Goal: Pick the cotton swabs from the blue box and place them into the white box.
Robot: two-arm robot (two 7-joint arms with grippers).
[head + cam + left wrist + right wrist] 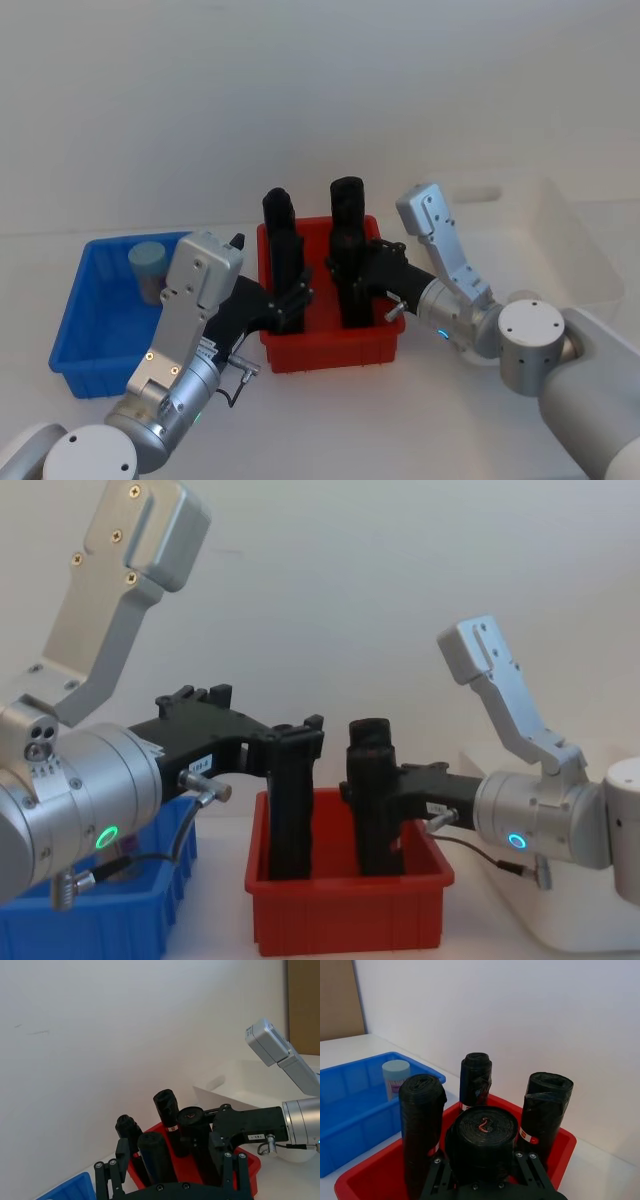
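Reaching for the cotton swabs (150, 266) is the step in hand: the jar stands upright in the far part of the blue box (90, 345), left of the red bin (335, 348). Both arms are over the red bin; the left end effector (292, 300) and right end effector (352, 285) sit among the black rolls (479, 1142), the left one spread open and the right one with its jaws around a roll. Swing the left arm away from the red bin, centre above the jar's lid, descend vertically, then carry it past the red bin to the white box (585, 250).
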